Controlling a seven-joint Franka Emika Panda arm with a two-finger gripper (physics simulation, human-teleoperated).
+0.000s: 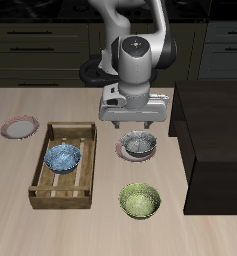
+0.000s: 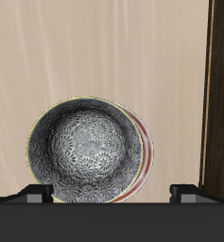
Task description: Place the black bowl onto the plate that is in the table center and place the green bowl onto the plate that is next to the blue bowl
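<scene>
Exterior view: table [image 1: 20, 225] with the arm over its middle, dark block [image 1: 215, 140] along one side, wooden tray [image 1: 62, 165] holding the blue bowl [image 1: 63, 157]. Plate beside the tray [image 1: 19, 127], farther back, is bare. Black bowl [image 1: 140, 145] already sits on the centre plate [image 1: 123, 152]; only a sliver of pink rim shows under it. Green bowl [image 1: 140, 201] stands alone near the front edge, well apart from its target plate.

Gripper [image 1: 138, 121] hangs just above the black bowl, fingers spread wide and holding nothing. Wrist view agrees: black bowl [image 2: 85, 149] sits off-centre on the plate [image 2: 146, 151], both fingertips [image 2: 40, 191] clear of the rim.

My read: first placement is done and this is the release/retreat phase. Next move needs a lift clear, travel toward the front edge to the green bowl, a rim grasp, then a long carry past the tray to the bare plate.

Hard to tell:
- whether the bowl is seated flat; the plate is mostly covered
- green bowl and target plate are out of the wrist view
</scene>
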